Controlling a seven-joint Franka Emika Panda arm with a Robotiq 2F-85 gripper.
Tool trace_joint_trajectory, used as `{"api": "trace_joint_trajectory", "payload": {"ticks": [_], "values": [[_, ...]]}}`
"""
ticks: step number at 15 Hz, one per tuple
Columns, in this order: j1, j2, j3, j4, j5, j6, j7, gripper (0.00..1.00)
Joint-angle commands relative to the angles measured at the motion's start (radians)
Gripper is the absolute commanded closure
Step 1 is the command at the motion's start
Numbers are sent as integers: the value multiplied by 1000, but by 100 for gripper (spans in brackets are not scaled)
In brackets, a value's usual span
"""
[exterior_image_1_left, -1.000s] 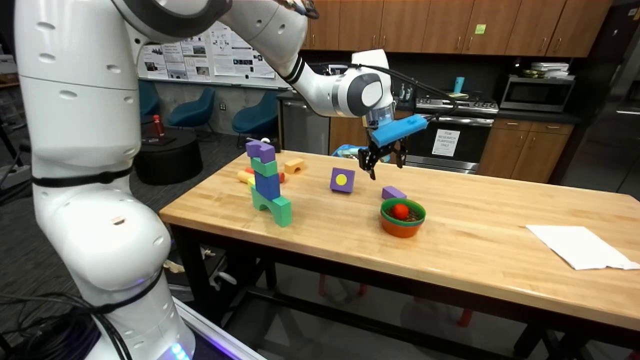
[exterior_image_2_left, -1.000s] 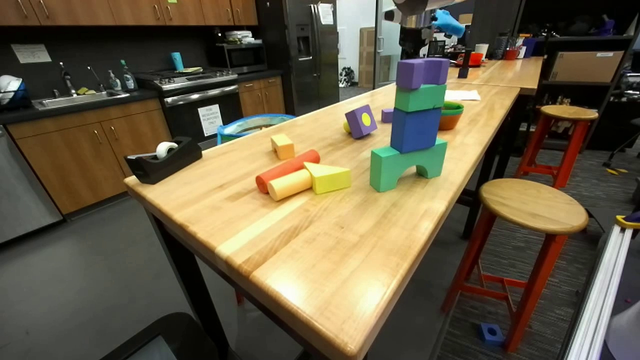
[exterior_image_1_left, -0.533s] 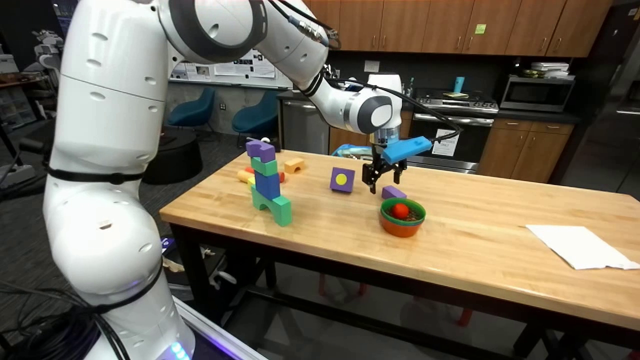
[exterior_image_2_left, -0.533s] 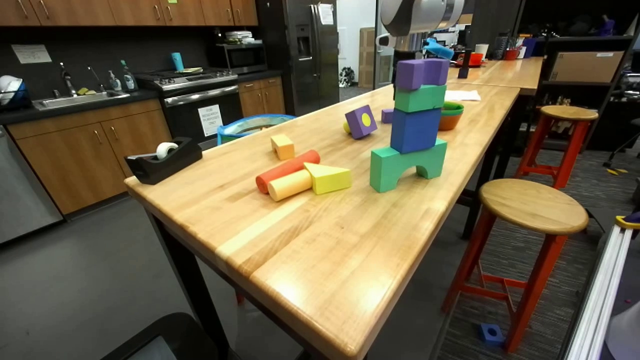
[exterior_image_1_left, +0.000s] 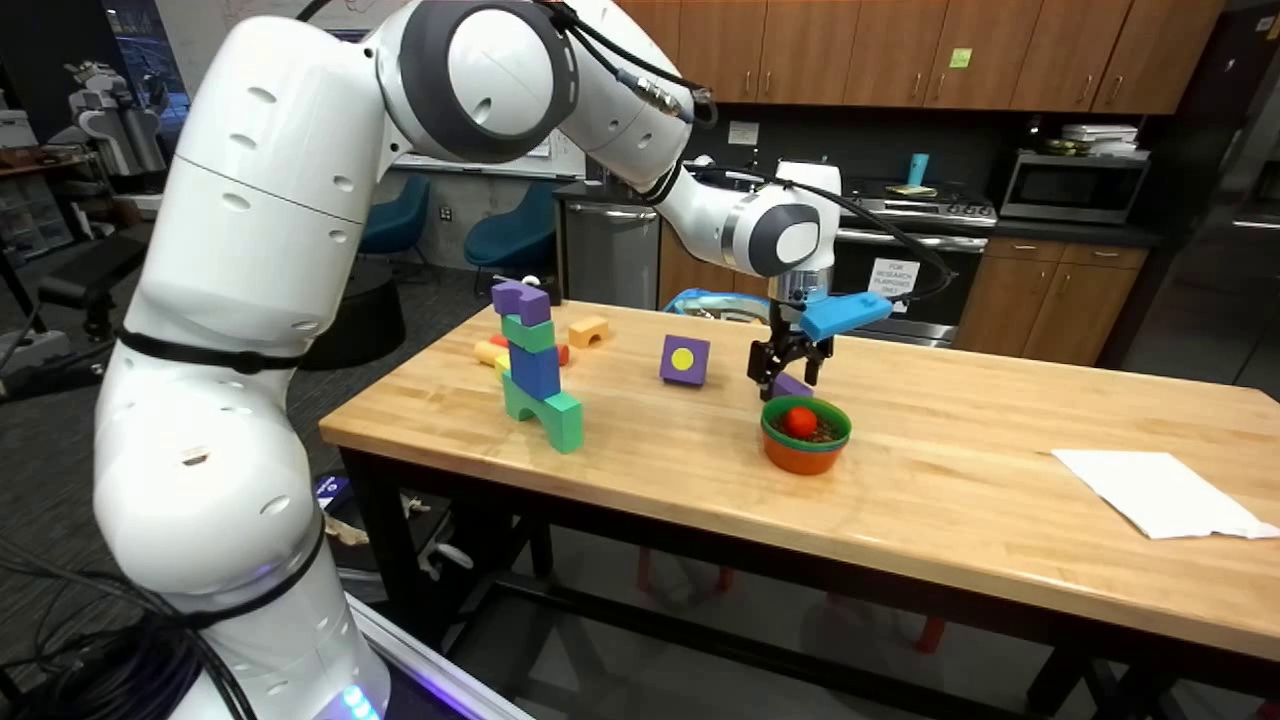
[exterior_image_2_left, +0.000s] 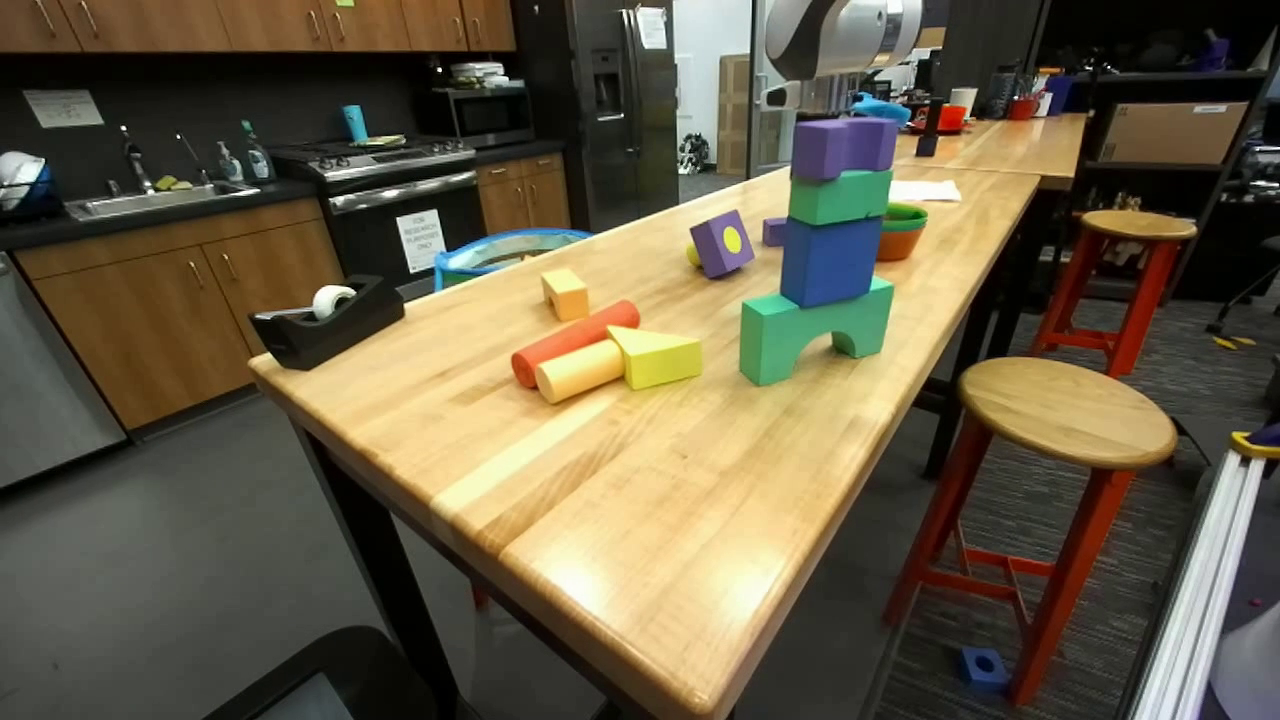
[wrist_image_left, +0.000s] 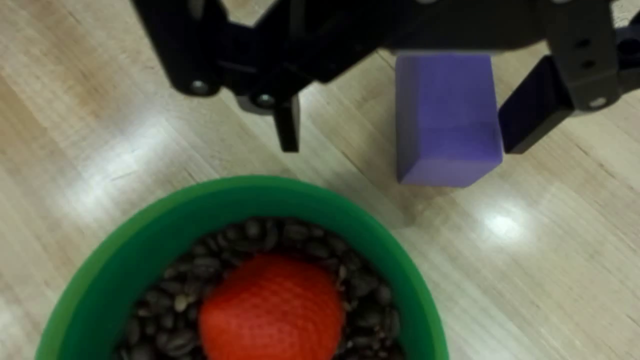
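The purple rectangular foam-like block (wrist_image_left: 450, 115) lay on the pale wooden bench (exterior_image_1_left: 950, 480), just beside a green bowl (wrist_image_left: 270, 197) nested in an orange bowl (exterior_image_1_left: 800, 462). The black claw (wrist_image_left: 413, 117) hung low over the block, released, its two fingers spread wide with nothing gripped. In the wrist view the block showed between the fingertips, much nearer to one than to the other; whether that nearer fingertip touched it could not be told. A bright blue piece (exterior_image_1_left: 845, 314) jutted out beside the top of the claw. In the green bowl, a red, rounded, dimpled object (wrist_image_left: 272, 310) rested on dark brown beans (wrist_image_left: 367, 285).

Near the claw, a purple cube with a yellow circle on its face (exterior_image_1_left: 684, 360) sat at a tilt beside a yellow rounded piece (exterior_image_2_left: 693, 254). Well apart from them, a green arch-shaped block (exterior_image_2_left: 765, 335) carried a blue rectangular block (exterior_image_2_left: 832, 262), then a smaller green rectangular block (exterior_image_2_left: 840, 197), then a notched purple block (exterior_image_2_left: 845, 148) on top.

In an exterior view, a red cylinder (exterior_image_2_left: 572, 343) lay beside a pale orange cylinder (exterior_image_2_left: 580, 371), with a yellow wedge (exterior_image_2_left: 662, 360) at their ends. An orange arch block (exterior_image_2_left: 567, 293) and a black tape dispenser (exterior_image_2_left: 335, 328) stood near them. A white sheet of paper (exterior_image_1_left: 1160, 493) lay flat well apart from the bowls.
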Motion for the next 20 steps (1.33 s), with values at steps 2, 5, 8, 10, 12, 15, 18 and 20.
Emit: {"api": "trace_joint_trajectory", "payload": {"ticks": [2, 5, 8, 10, 12, 15, 18, 20], "values": [[-28, 32, 22, 76, 19, -68, -48, 0], [-27, 39, 29, 93, 27, -98, -55, 0], [-24, 54, 37, 118, 44, -126, -44, 0], [-23, 66, 40, 135, 51, -140, -38, 0], [-23, 85, 41, 157, 57, -156, -33, 0], [-24, 112, 43, 193, 61, -179, -29, 0], [-25, 129, 44, 222, 61, -199, -27, 0], [-26, 137, 45, 238, 61, -209, -28, 0]]}}
